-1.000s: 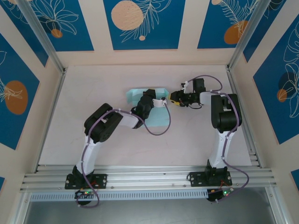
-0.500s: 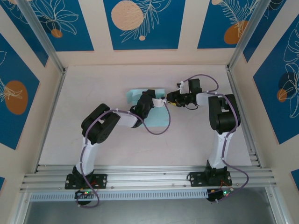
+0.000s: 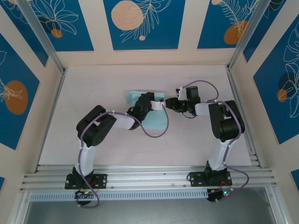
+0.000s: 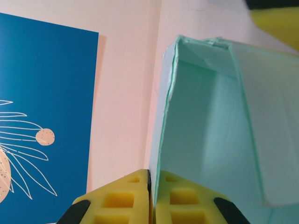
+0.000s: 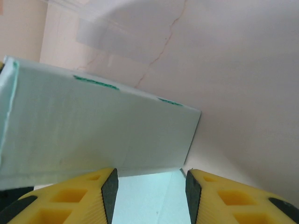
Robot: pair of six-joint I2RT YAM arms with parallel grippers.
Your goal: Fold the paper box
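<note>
The paper box (image 3: 158, 119) is pale light-blue card lying mid-table, partly folded, with one wall raised. In the left wrist view its raised wall and hollow inside (image 4: 210, 130) stand tall. My left gripper (image 4: 152, 189) is shut on the lower edge of that thin wall, which is pinched between the yellow fingers. From above, the left gripper (image 3: 159, 103) sits at the box's far right corner. My right gripper (image 3: 170, 103) is just right of it, nearly touching. In the right wrist view the right gripper (image 5: 150, 191) is open, its pads either side of a flat blue panel (image 5: 93, 126).
The table (image 3: 93, 84) is pale pink, fenced by aluminium rails (image 3: 51, 116) and walls with blue leaf panels (image 3: 142, 23). A purple cable (image 3: 156, 133) loops from the left arm over the card. Bare table lies to the left and at the front.
The right gripper has shifted a little toward the front, still at the box's edge beside the left gripper. The left arm's elbow has drifted left, its grip on the wall unchanged.
</note>
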